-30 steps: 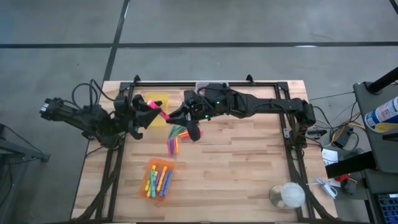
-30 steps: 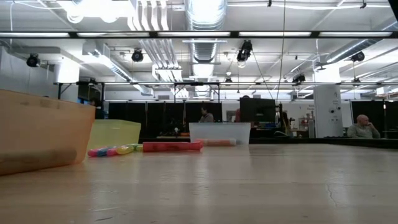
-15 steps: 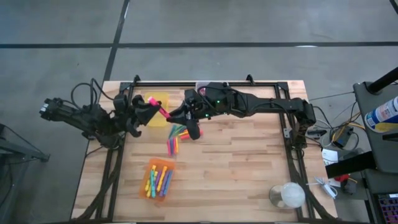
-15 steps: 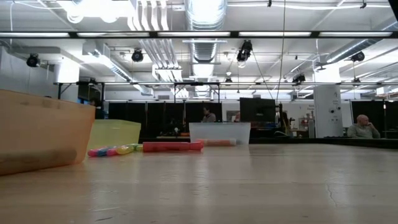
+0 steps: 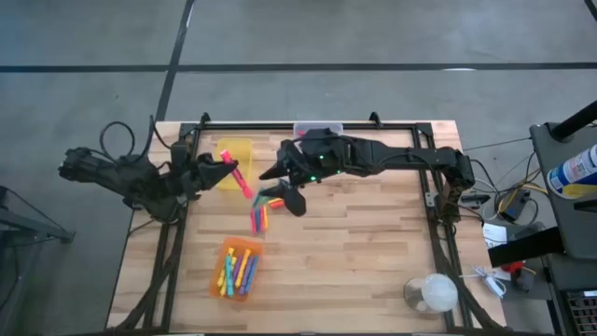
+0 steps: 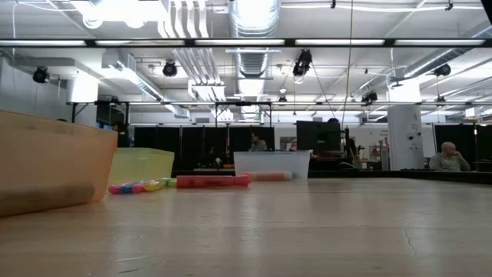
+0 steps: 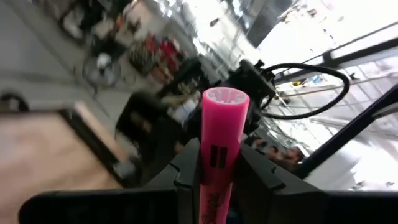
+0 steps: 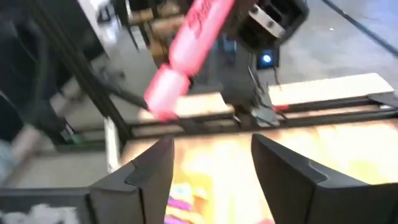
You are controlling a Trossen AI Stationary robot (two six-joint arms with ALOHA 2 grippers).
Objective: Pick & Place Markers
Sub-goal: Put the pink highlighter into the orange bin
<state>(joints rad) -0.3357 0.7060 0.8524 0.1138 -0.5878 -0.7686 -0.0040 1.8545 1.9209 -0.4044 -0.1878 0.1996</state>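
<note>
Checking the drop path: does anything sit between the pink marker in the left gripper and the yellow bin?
Nothing visible does. The left gripper holds the pink marker right beside the yellow bin. The right gripper, open, sits on the marker's other side, away from the bin.

Loose marker pile (image 5: 262, 209) lies mid-table as landmark. Bin of markers (image 5: 239, 268) sits nearer table's front edge, just left of pile. Second bin (image 5: 235, 151) stands behind pile, toward far rail, left. Third bin (image 5: 318, 131) at far edge, behind and right of pile. Left gripper (image 5: 227, 165), left of pile, clamps marker (image 5: 241, 178) above table. Right gripper (image 5: 280, 182), fingers spread, hangs just right of pile. Round container (image 5: 431, 293) at front right corner, well apart.
</note>
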